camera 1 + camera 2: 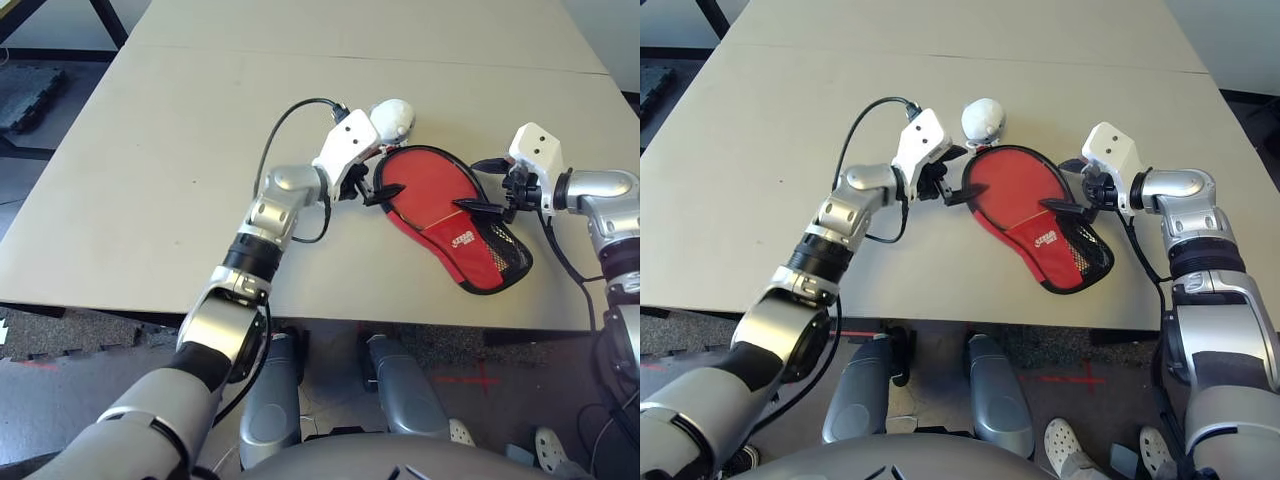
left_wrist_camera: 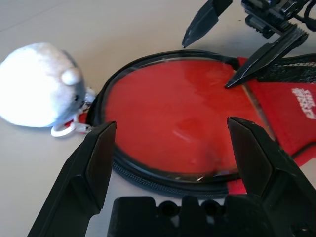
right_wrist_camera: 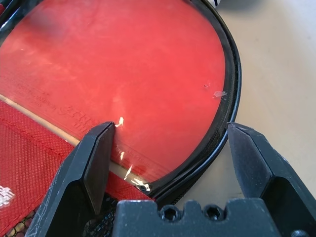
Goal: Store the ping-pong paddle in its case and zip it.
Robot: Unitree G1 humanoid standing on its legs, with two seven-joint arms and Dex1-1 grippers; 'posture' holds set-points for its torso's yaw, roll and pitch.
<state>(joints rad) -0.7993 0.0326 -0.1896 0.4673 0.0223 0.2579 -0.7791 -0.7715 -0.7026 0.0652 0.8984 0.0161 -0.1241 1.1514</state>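
Observation:
The ping-pong paddle (image 1: 420, 180) lies with its round red face up inside the open case (image 1: 470, 250), near the table's front edge. The case's red fabric and black mesh cover the paddle's handle end. The black zipper rim (image 3: 232, 74) rings the paddle's face. My left gripper (image 1: 388, 175) stands open at the left rim of the case, its fingers (image 2: 94, 168) straddling the rim. From the right, my right gripper (image 1: 465, 184) is open over the paddle's face, one fingertip (image 2: 232, 81) close to the fabric edge. Neither holds anything.
A white fluffy ball (image 1: 393, 118) rests on the table (image 1: 150, 180) just behind the case's round end, joined to it by a small ring. A black cable (image 1: 285, 125) loops from my left wrist. The table's front edge runs just below the case.

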